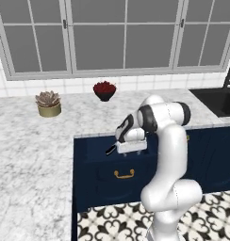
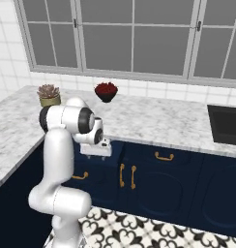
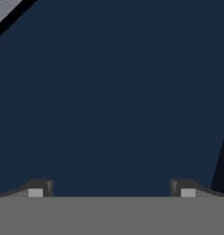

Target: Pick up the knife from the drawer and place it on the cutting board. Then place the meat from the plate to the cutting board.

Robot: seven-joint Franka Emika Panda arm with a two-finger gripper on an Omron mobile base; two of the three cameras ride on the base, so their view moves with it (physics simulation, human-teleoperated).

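My hand [image 1: 131, 147] hangs low in front of the drawer [image 1: 95, 147], below the bench [image 1: 32, 141] edge, fingers [image 3: 38, 187] wide apart facing the drawer's inside. Back on the bench near the wall sit a potted plant [image 1: 48, 104] at left and a bowl [image 1: 104, 90] to its right. The sink [image 1: 219, 100] lies far right.

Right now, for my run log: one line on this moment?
gripper: open, empty | facing: navy drawer inside, close | knife: not held | counter: potted plant, dark bowl
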